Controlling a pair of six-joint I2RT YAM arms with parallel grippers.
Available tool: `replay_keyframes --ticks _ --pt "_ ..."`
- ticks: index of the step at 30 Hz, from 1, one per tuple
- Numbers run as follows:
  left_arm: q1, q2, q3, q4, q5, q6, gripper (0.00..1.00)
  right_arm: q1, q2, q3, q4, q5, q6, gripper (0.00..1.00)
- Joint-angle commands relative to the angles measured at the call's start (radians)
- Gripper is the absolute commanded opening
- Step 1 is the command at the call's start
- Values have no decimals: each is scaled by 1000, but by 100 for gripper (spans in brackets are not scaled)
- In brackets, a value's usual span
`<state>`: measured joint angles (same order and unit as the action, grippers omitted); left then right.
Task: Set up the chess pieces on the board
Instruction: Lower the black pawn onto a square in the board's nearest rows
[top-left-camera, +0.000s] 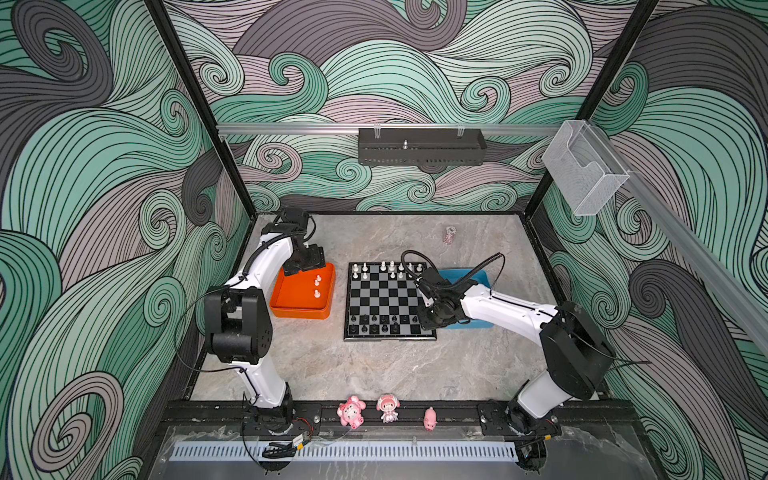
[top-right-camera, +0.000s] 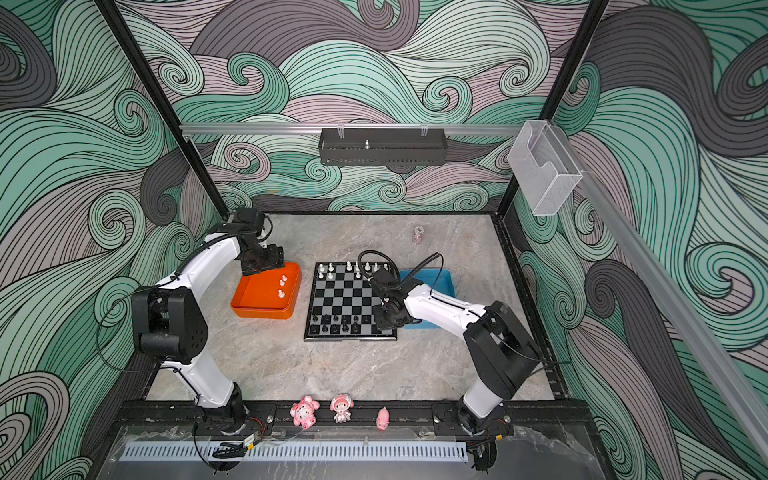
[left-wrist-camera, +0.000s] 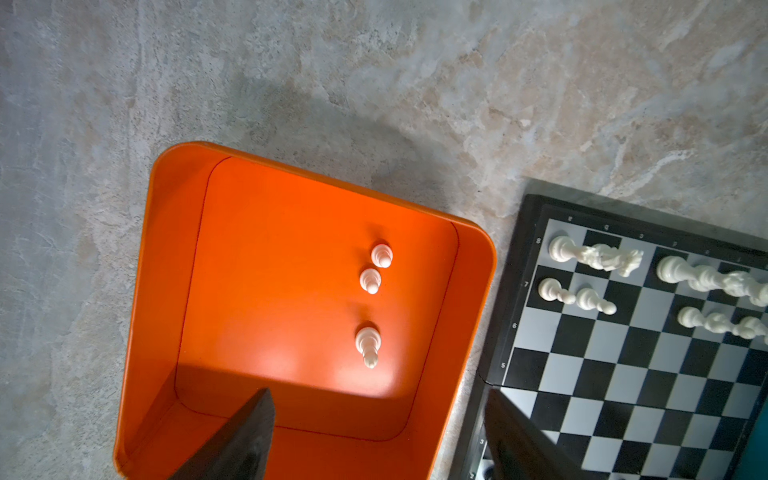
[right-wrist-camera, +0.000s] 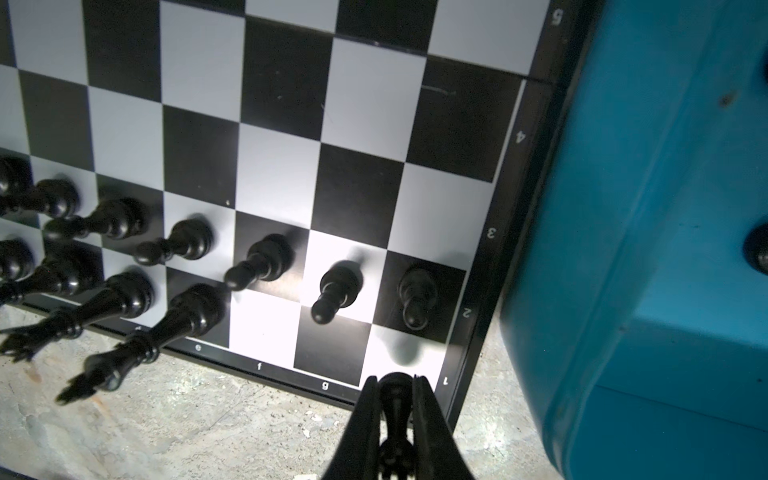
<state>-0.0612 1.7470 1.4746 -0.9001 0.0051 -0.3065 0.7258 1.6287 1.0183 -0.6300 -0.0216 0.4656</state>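
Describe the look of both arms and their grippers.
Both the left arm and right arm have glossy white link shells between bulky black joint housings, with black corrugated cables along them. The left gripper and right gripper are black; their fingers are dark wedges tapering to narrow tips.

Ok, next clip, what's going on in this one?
A chessboard is being set up. The right gripper is shut on a black piece, held above the board's near right corner, where three end squares are bare. The left gripper hangs open over the orange tray, which holds three white pieces. More white ones stand along the far rows, black ones along the near rows. Two more black ones sit in the blue tray.
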Motion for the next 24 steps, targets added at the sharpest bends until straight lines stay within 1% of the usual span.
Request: replay_keyframes --ticks 1,18,20,22,24 --pt "8 18 -4 -2 7 -2 82 5 21 4 -6 18 9 17" --pt "8 21 -4 -2 7 -2 82 6 32 14 -12 22 8 21" --pt "8 22 -3 -2 7 -2 82 6 26 20 -17 22 8 23" --pt "8 20 -3 -1 7 -2 82 6 16 23 -24 26 8 29" --pt "8 20 -2 -1 7 -2 82 6 4 30 -33 35 5 30"
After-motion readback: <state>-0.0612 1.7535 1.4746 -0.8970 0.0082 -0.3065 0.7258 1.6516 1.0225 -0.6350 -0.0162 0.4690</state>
